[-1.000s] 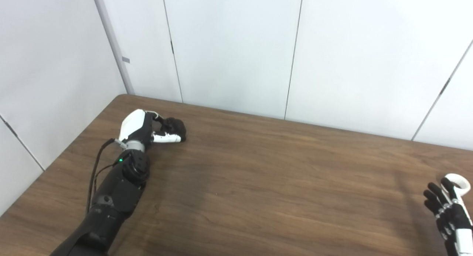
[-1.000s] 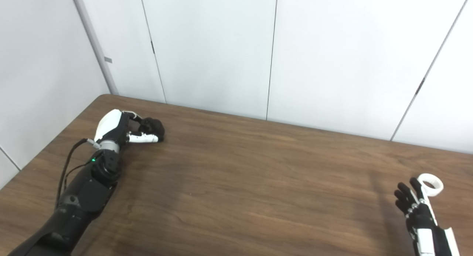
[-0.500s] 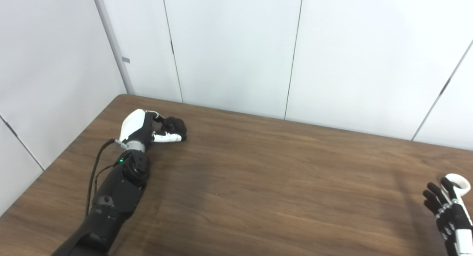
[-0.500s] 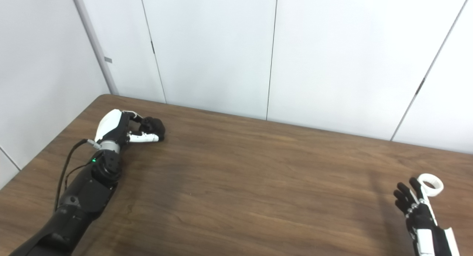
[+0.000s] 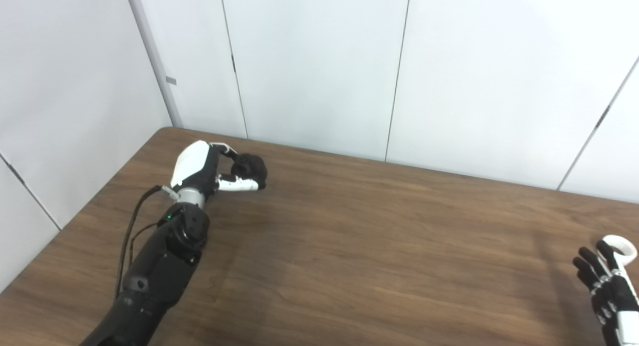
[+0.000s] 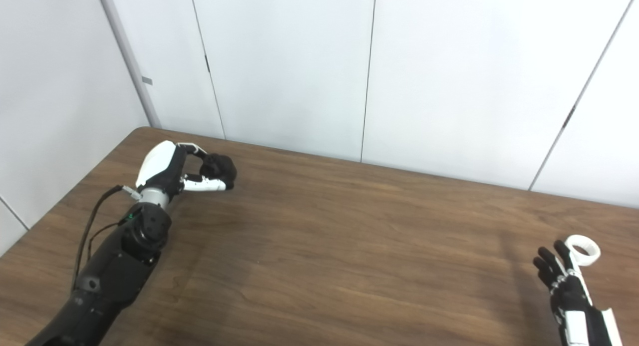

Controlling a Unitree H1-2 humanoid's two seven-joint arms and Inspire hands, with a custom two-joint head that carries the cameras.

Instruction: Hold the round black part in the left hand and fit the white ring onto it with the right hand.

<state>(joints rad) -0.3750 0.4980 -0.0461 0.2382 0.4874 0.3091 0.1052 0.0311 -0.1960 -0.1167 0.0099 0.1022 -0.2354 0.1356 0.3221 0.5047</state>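
Note:
The round black part (image 5: 251, 165) is at the far left of the brown table (image 5: 374, 246), with my left hand (image 5: 199, 164) shut on it between fingers and thumb. It looks raised a little off the wood. A white ring (image 6: 585, 249) lies flat on the table near the right edge. My right hand (image 6: 561, 281) is just in front of the ring, fingers spread and pointing up, holding nothing. One fingertip sits at the ring's near left rim; I cannot tell whether it touches. Most of the right forearm is cut off by the picture's edge.
White wall panels (image 5: 319, 66) rise right behind the table's far edge and along its left side. A black cable (image 5: 132, 226) loops beside my left forearm.
My left hand has risen and shifted right and slightly away with the black part in it. The right hand and the ring have stayed almost still.

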